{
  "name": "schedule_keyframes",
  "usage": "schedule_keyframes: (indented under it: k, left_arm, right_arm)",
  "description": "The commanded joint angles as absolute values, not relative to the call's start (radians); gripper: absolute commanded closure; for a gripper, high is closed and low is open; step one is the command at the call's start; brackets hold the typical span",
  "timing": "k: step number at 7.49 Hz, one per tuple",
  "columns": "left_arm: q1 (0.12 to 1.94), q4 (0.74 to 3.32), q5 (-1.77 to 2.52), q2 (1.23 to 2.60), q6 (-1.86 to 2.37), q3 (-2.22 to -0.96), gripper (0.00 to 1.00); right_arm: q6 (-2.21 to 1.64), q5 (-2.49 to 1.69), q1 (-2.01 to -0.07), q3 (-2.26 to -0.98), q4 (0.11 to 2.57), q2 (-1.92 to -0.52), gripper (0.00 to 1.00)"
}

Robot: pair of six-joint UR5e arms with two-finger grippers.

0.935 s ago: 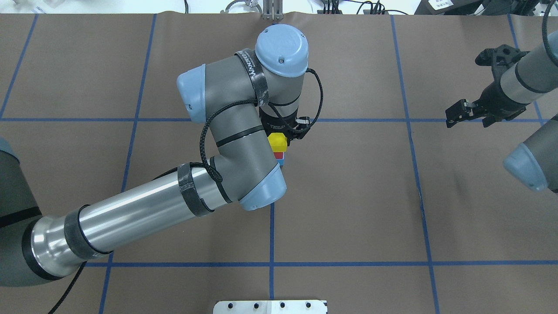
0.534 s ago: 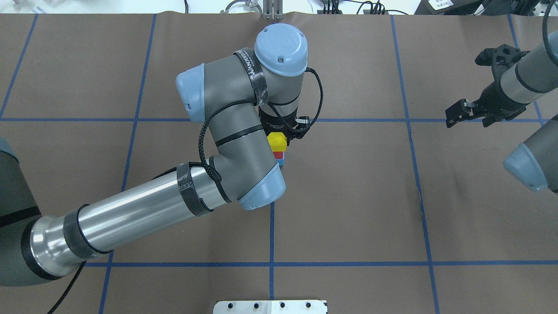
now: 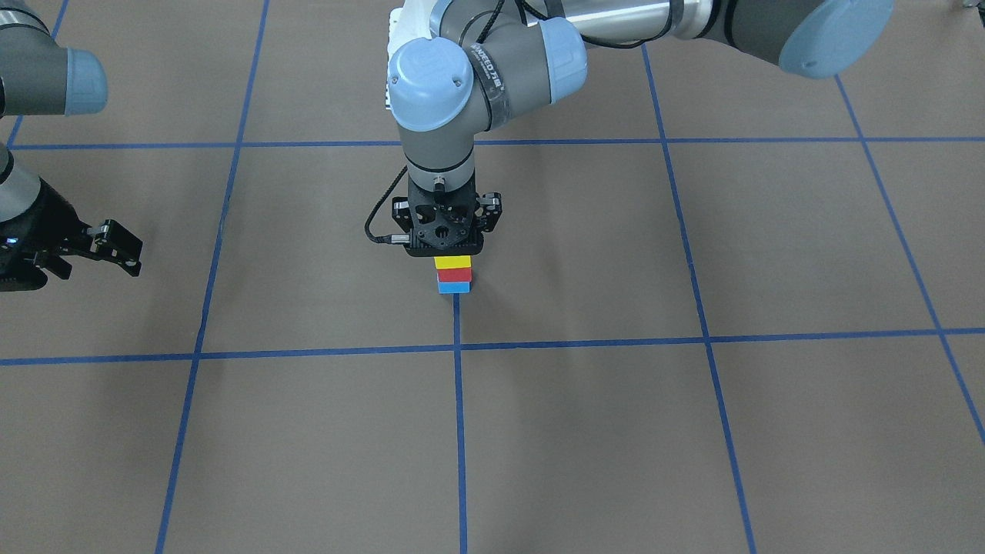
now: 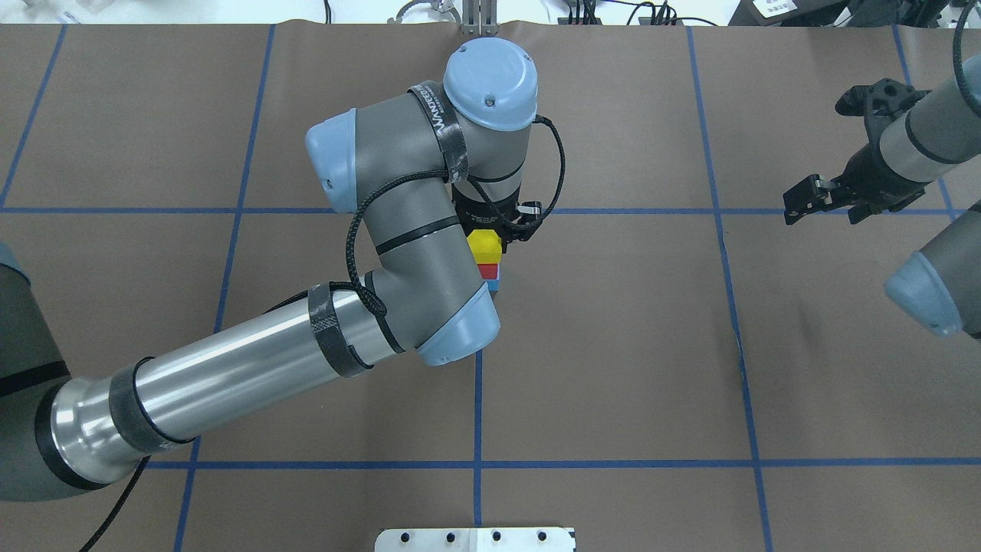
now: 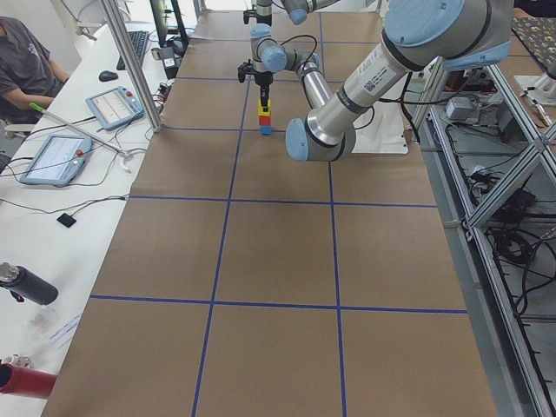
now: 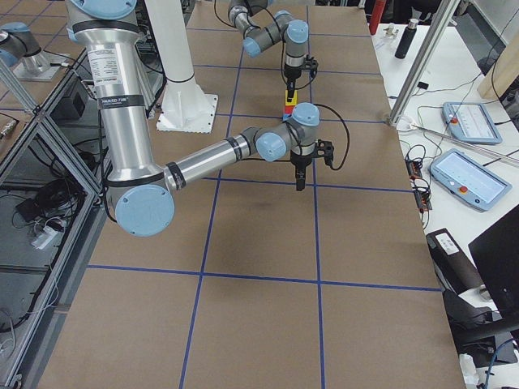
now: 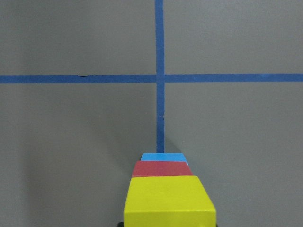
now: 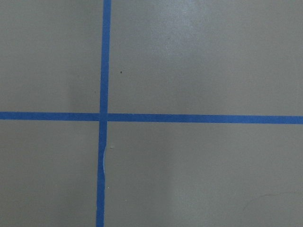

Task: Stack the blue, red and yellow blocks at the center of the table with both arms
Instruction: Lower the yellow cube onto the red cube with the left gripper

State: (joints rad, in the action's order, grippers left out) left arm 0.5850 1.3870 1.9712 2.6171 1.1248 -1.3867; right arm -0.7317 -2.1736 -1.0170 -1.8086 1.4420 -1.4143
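A stack stands at the table's center: blue block (image 3: 454,288) at the bottom, red block (image 3: 454,275) in the middle, yellow block (image 3: 452,262) on top. My left gripper (image 3: 452,252) points straight down over the stack and is shut on the yellow block; its fingertips are hidden. In the left wrist view the yellow block (image 7: 169,201) fills the bottom center, with the red (image 7: 161,169) and blue (image 7: 163,157) blocks behind it. I cannot tell if yellow touches red. My right gripper (image 4: 797,203) is open and empty, far to the right.
Blue tape lines (image 4: 477,414) divide the brown table into squares. My left arm's elbow (image 4: 429,307) hangs over the table beside the stack. A white plate (image 4: 475,539) lies at the near edge. Desks with tablets (image 5: 56,156) flank the far side.
My left arm and the yellow block have shifted slightly up and left in the overhead view, showing a little more of the red block. The right arm has not moved.
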Motion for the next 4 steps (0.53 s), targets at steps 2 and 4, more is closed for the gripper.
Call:
schedule_keyframes:
  k: [2, 4]
  left_arm:
    - [0.586, 1.39, 1.971, 2.615, 1.126, -1.387, 1.0]
    - [0.586, 1.39, 1.971, 2.615, 1.124, -1.385, 0.53]
  right_arm:
    - [-0.732, -2.174, -1.017, -1.809, 1.442, -1.414, 0.0]
    - [-0.732, -2.174, -1.017, -1.807, 1.442, -1.414, 0.0]
